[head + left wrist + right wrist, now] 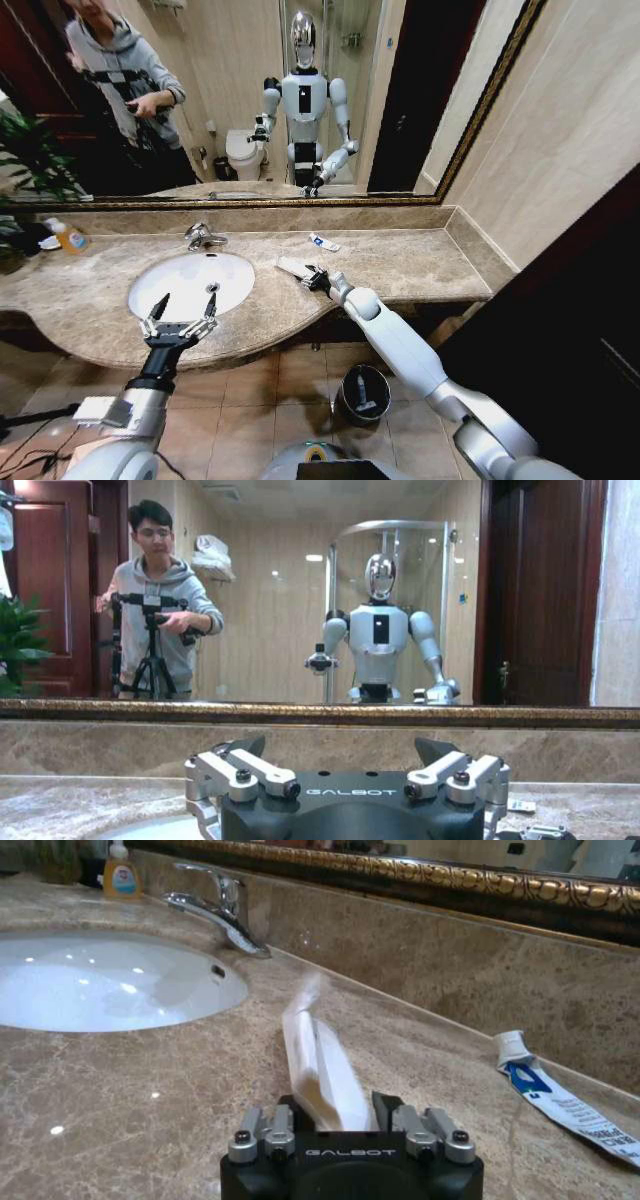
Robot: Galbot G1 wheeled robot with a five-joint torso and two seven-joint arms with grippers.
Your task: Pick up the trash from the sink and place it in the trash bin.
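Note:
The sink (pixel 236 272) is a white oval basin, and nothing shows lying in it. My left gripper (pixel 181 308) hangs open over its front rim, also seen as the left gripper (pixel 340 750) facing the mirror. My right gripper (pixel 314 279) is closing on a flat white packet (pixel 293 266) over the counter to the right of the basin. From the wrist, the packet (pixel 318 1057) sticks out between the fingers of the right gripper (pixel 337 1104). A white-and-blue tube (pixel 323 242) lies near the backsplash, seen closer as the tube (pixel 560 1099). The dark trash bin (pixel 345 378) stands on the floor below the counter.
A chrome faucet (pixel 203 237) stands behind the basin, and an orange soap bottle (pixel 68 237) sits at the counter's far left. The mirror runs along the back wall. A side wall closes the counter's right end. Tiled floor surrounds the bin.

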